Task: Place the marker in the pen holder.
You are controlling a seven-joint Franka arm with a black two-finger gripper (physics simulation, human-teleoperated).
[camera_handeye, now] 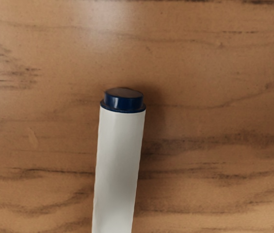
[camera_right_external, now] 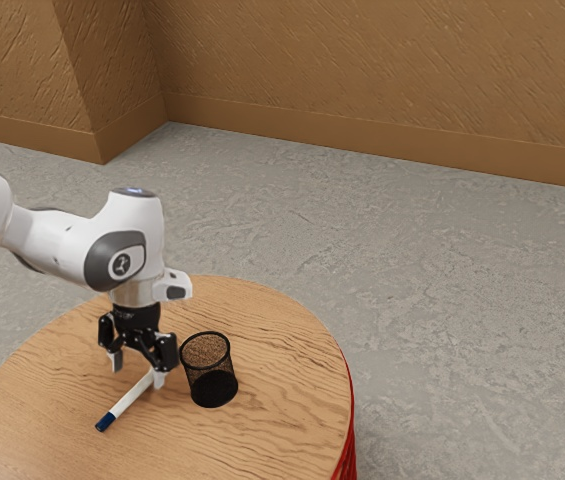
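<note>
The table (camera_right_external: 287,400) sat lower left; to grab the marker (camera_right_external: 130,403), the wide-open, empty gripper (camera_right_external: 137,370) maybe had to go lower.

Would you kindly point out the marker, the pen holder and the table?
Marker (camera_handeye: 119,165): wrist view, on its white barrel.
Pen holder (camera_right_external: 211,377): exterior view, on its mesh wall.
Table (camera_right_external: 292,360): exterior view, on its wooden top.

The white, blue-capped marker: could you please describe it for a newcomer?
On the round wooden table, look just under the black pincer. A slim white marker with a dark blue cap lies flat there, unlike the upright black mesh pen holder nearby.
</note>
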